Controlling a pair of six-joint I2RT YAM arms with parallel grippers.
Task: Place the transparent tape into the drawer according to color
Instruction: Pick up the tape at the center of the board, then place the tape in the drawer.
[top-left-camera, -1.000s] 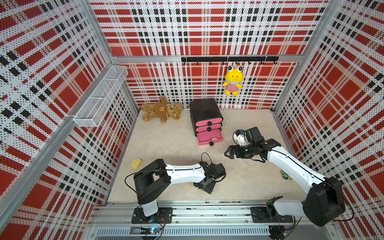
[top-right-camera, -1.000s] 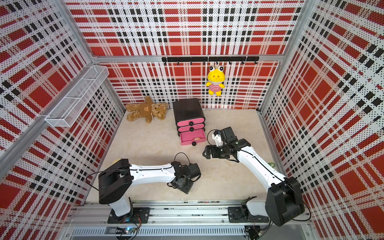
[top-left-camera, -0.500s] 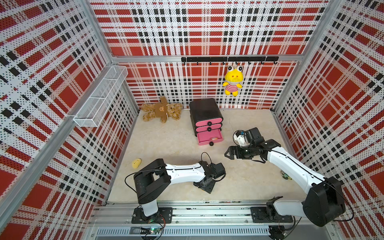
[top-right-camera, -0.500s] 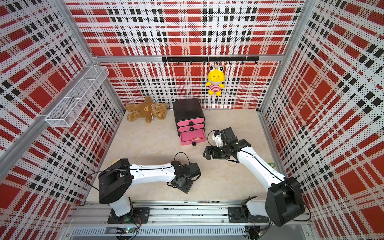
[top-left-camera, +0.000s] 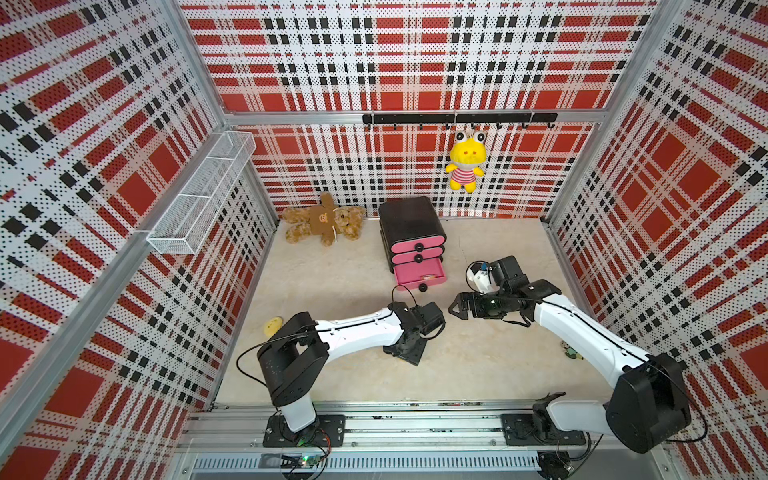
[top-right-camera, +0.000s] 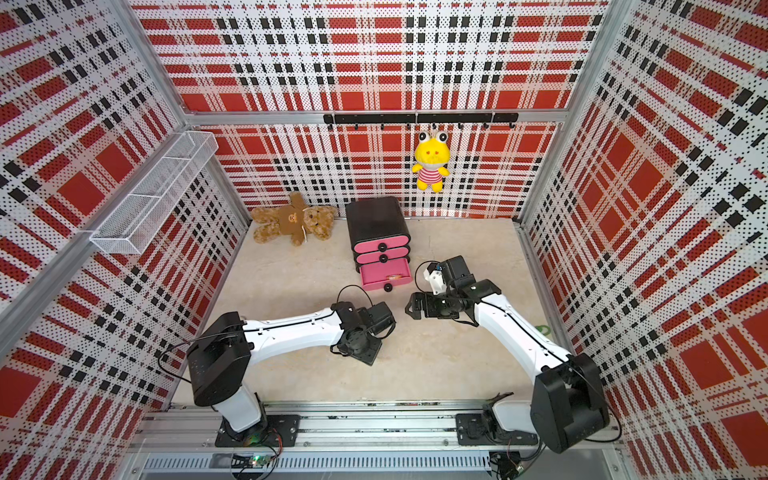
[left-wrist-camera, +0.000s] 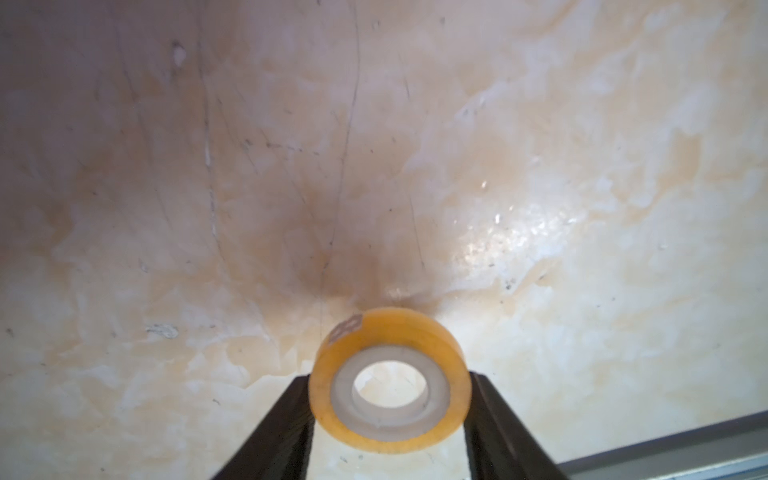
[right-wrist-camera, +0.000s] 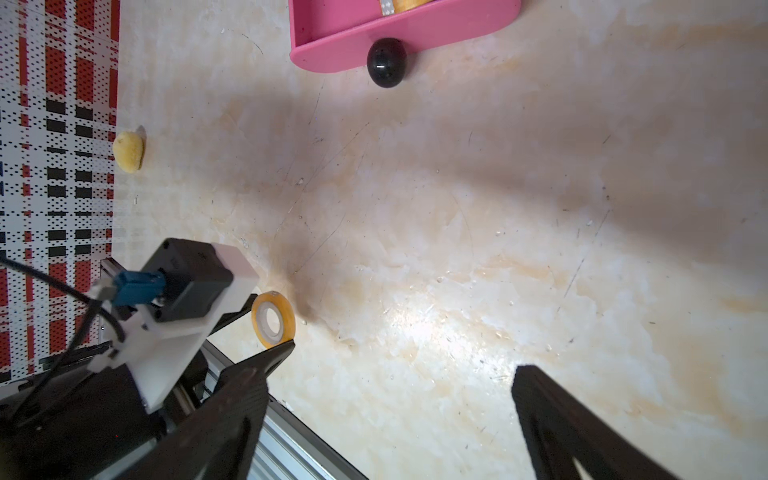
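Observation:
An orange transparent tape (left-wrist-camera: 390, 332) with a pale core is held flat just above the floor, and my left gripper (left-wrist-camera: 390, 384) is shut on it, one black finger on each side. In the right wrist view the same tape (right-wrist-camera: 273, 319) shows between those fingers. In both top views the left wrist (top-left-camera: 409, 349) hides it. The drawer chest (top-left-camera: 409, 222) is black, with its bottom pink drawer (top-left-camera: 419, 282) pulled out and an orange tape (top-left-camera: 428, 275) inside. My right gripper (top-left-camera: 454, 309) hovers open and empty, in front of the open drawer and to its right.
A brown teddy bear (top-left-camera: 322, 218) lies at the back left. A yellow plush frog (top-left-camera: 465, 166) hangs from the hook rail. A wire basket (top-left-camera: 199, 195) is fixed to the left wall. A small yellow lump (top-left-camera: 273, 326) lies near the left wall.

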